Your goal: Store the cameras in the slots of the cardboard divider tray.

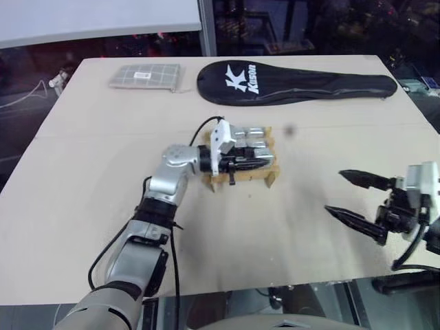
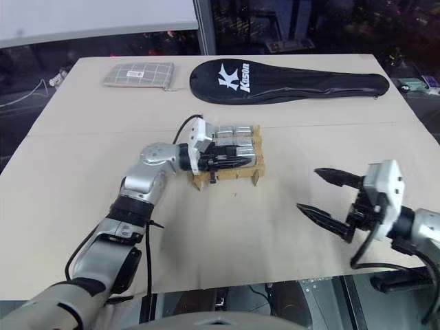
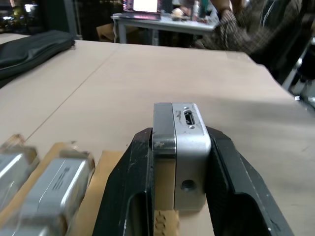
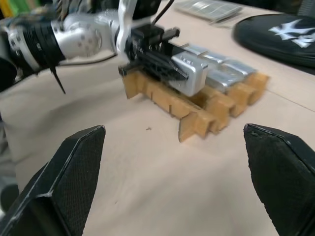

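Observation:
The cardboard divider tray (image 1: 272, 177) stands mid-table with several silver-grey cameras (image 1: 249, 133) lying in its slots. My left gripper (image 1: 265, 163) reaches level over the tray's near row and is shut on one more camera (image 3: 184, 147), whose port end shows between the black fingers (image 3: 123, 196). From the right wrist view that held camera (image 4: 189, 73) sits just above the lattice's front row. My right gripper (image 1: 335, 191) hovers near the table's front right, well apart from the tray, open wide with nothing between its fingertips (image 4: 74, 162).
A long black racket case (image 1: 295, 81) lies along the far edge, and a flat grey checked pouch (image 1: 146, 75) is at the far left. A person (image 3: 246, 24) sits beyond the table in the left wrist view. Bare tabletop (image 1: 289, 240) separates the tray from the front edge.

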